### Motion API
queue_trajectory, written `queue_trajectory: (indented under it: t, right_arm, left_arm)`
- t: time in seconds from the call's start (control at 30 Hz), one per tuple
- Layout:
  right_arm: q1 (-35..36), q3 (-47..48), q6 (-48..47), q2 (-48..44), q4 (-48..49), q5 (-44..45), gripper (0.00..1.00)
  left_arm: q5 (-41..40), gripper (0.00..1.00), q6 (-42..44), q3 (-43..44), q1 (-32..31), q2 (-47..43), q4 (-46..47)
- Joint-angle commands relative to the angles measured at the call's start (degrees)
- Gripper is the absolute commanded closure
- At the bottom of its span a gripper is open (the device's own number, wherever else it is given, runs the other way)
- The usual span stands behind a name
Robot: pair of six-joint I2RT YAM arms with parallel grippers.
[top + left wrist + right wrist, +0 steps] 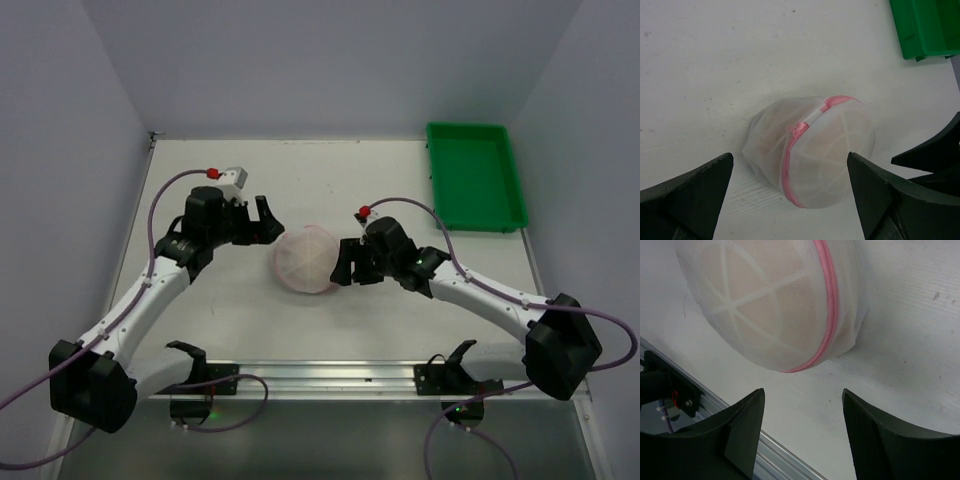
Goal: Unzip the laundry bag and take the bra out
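Observation:
The laundry bag (pixel 306 259) is a round white mesh drum with a pink zip edge, lying on the table between my two grippers. It also shows in the left wrist view (pixel 812 150), with the zip pull (pixel 799 128) on top, and in the right wrist view (pixel 775 305). A beige-pink shape shows dimly through the mesh; the bra itself is hidden inside. My left gripper (pixel 266 222) is open, just left of the bag and apart from it. My right gripper (pixel 345 263) is open, close to the bag's right side, holding nothing.
A green tray (pixel 473 177) stands at the back right, and its corner shows in the left wrist view (pixel 925 27). A metal rail (pixel 320 375) runs along the table's near edge. Grey walls enclose the table on three sides.

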Motion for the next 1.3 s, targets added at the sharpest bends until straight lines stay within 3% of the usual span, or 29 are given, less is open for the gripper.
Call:
queue_trajectory:
  t: [0.0, 0.13, 0.33, 0.47, 0.7, 0.97, 1.27]
  right_arm:
    - [-3.1, -2.8, 4.8, 1.5, 11.2, -10.5, 0.35]
    - [-4.1, -2.6, 4.9, 4.1, 14.1, -13.5, 0.36]
    - [-5.4, -2.9, 3.9, 4.9, 15.8, -13.0, 0.37]
    - [-6.0, -0.8, 2.0, 4.5, 12.9, -12.1, 0.36]
    - [-10.6, 9.3, -6.4, 6.3, 4.7, -12.0, 0.34]
    - [-10.8, 19.2, -12.4, 19.9, 2.9, -18.5, 0.35]
    - [-9.1, 8.0, -10.1, 16.9, 8.6, -25.1, 0.47]
  left_arm:
    - [1.7, 0.00, -1.3, 0.0, -3.0, 3.8, 8.5]
    - [0.2, 0.00, -2.2, -3.1, -4.6, 4.6, 9.4]
    - [-5.5, 0.00, -13.7, -16.1, -5.2, -5.4, 12.7]
    - [-6.6, 0.00, -22.9, -23.9, -7.4, -10.8, 17.2]
    - [-10.2, 0.01, -27.6, -27.3, -11.9, -9.5, 22.3]
    - [-17.9, 0.08, -26.1, -24.4, -12.7, 1.9, 25.8]
    - [-23.2, 0.10, -14.1, -12.1, -12.3, 11.7, 24.2]
